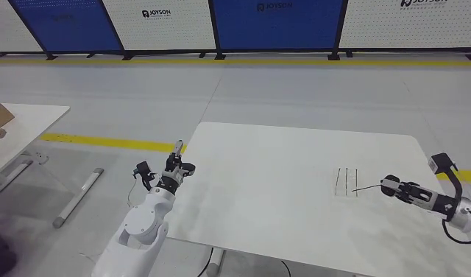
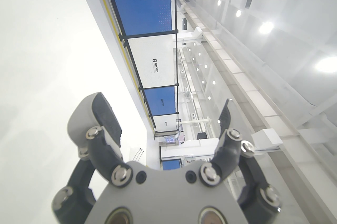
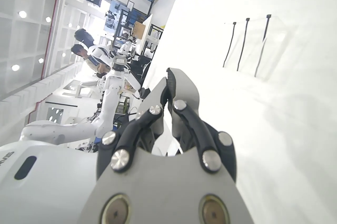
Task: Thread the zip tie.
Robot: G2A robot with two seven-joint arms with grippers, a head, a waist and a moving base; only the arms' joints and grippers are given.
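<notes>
On the matte white, round-cornered table (image 1: 280, 196) fronting blue-and-white perforated panels (image 1: 280, 15), three thin black zip ties (image 3: 242, 44) lie right of centre beside the pinched-closed right gripper (image 3: 168, 75); the left gripper (image 2: 163, 104) gapes wide at the left edge.

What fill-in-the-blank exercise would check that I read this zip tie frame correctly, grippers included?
1. The left gripper has its jaws ___.
2. The right gripper has its jaws ___.
3. In the right wrist view, ___ black zip ties lie side by side on the white table.
4. In the top view, the zip ties lie nearer the ___ gripper than the other one.

Missing words: open; shut; three; right.
</notes>
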